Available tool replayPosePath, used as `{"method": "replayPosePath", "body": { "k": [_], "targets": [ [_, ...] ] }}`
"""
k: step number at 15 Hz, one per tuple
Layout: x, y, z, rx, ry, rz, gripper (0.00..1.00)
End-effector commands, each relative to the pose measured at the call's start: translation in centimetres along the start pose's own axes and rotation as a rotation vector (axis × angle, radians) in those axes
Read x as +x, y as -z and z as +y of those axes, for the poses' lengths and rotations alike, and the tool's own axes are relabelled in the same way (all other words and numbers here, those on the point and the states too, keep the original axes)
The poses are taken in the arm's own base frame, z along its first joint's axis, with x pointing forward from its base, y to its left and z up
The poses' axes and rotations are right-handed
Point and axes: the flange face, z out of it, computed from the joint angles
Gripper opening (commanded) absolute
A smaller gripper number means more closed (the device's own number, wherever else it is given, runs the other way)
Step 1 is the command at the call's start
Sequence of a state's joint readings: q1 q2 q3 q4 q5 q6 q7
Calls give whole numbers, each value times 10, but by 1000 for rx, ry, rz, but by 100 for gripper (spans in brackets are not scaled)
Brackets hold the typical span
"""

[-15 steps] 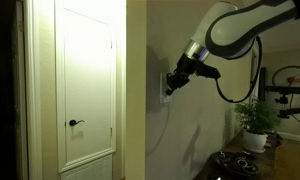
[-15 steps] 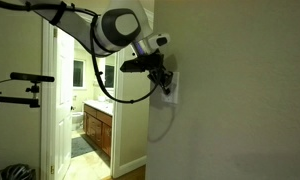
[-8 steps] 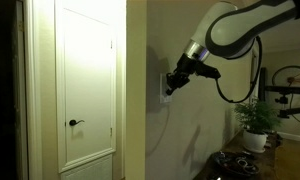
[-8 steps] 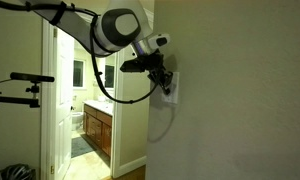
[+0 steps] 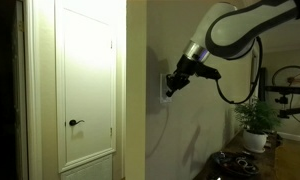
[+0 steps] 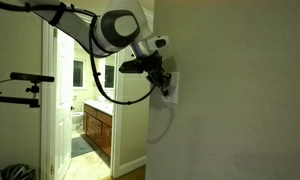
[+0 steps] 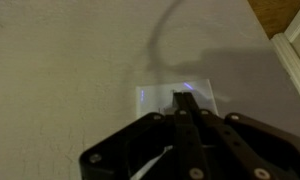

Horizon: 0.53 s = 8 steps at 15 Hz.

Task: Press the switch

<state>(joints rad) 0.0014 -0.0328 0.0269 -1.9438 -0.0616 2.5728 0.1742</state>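
Switch (image 7: 153,100): a stiff white plate fixed to the wall; I judged it needed a firm push mid-plate, not a grip.
Tool (image 7: 186,103): fingers pressed together, tip at the plate.

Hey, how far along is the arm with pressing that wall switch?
Reaching looks done: the gripper is at the wall, right at the switch. In hand: the press, with the shut fingertips meeting the switch plate in the wrist view. Whether the switch has flipped cannot be told; confirming that and backing off are left.
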Motion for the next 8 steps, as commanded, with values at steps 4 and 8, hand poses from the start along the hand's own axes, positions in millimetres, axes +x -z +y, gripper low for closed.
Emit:
{"method": "replayPosePath", "body": {
  "k": [4,8],
  "targets": [
    [-49,22,-6,-27,45,-156,4],
    [-77,35,-5,-32,75,-310,36]
  ]
}}
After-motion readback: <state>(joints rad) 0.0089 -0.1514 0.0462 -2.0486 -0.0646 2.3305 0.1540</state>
